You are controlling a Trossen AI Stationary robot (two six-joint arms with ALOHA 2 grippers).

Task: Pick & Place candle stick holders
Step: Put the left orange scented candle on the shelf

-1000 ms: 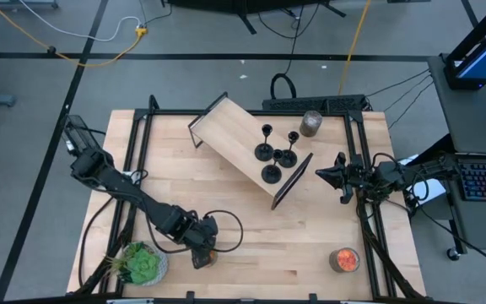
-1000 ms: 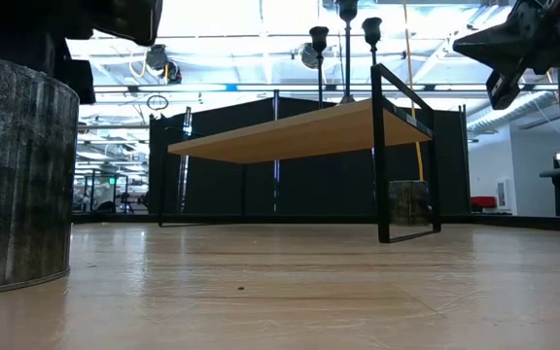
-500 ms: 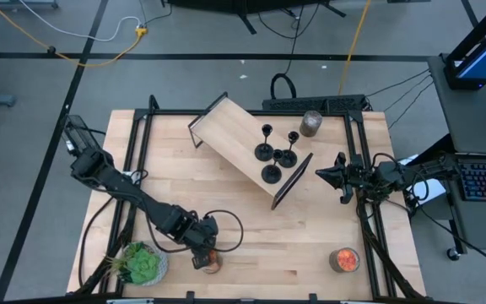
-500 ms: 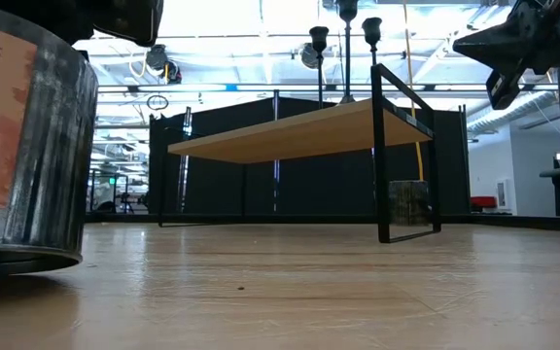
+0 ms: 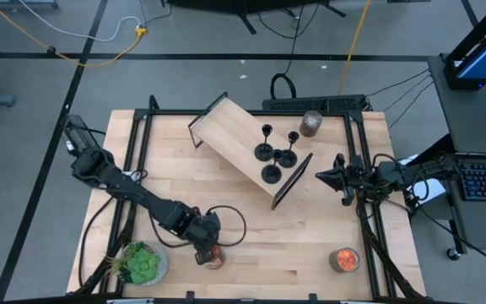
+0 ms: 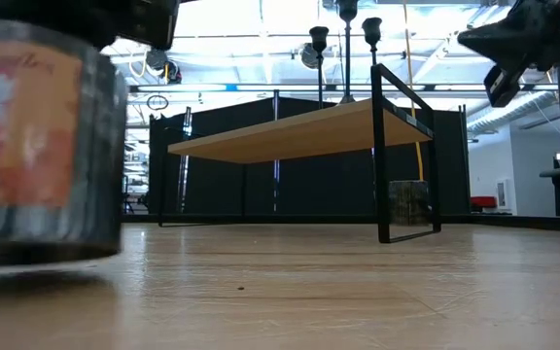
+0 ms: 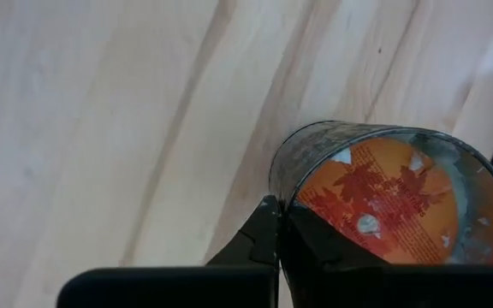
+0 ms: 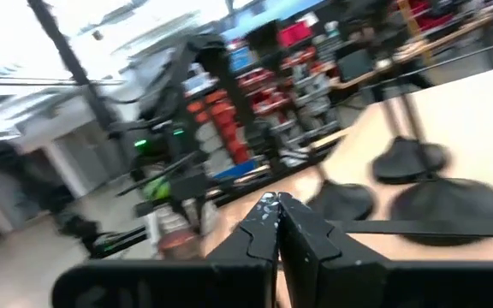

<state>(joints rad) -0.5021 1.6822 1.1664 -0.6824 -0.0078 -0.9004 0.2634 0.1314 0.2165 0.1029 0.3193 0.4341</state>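
Three matte-black candle stick holders (image 5: 266,152), (image 5: 287,157), (image 5: 272,174) stand on their round bases on a small wooden shelf (image 5: 234,135). Their cups show above the shelf in the low view (image 6: 371,29). My left gripper (image 5: 205,250) is shut, low at the table's near left, holding a round jar with an orange-red top (image 5: 214,256). In the left wrist view the jar (image 7: 392,197) hangs from the shut fingers (image 7: 274,224). My right gripper (image 5: 332,176) is shut and empty, raised just right of the shelf. My left gripper holds the jar's thin wall at the rim between its fingers. The fingers slant down at it from the table's left. The jar hangs a little tilted with its bottom just off the table.
A green plant (image 5: 142,263) stands at the near left corner. A second jar with an orange-red top (image 5: 344,259) is at the near right, and a grey cylindrical jar (image 5: 311,123) at the far edge. Black frame rails (image 5: 361,203) run along the table's sides.
My left gripper has gone a little toward the table's right edge. The jar it holds has been lifted just off the table and turned about, so its orange label now faces the low camera.
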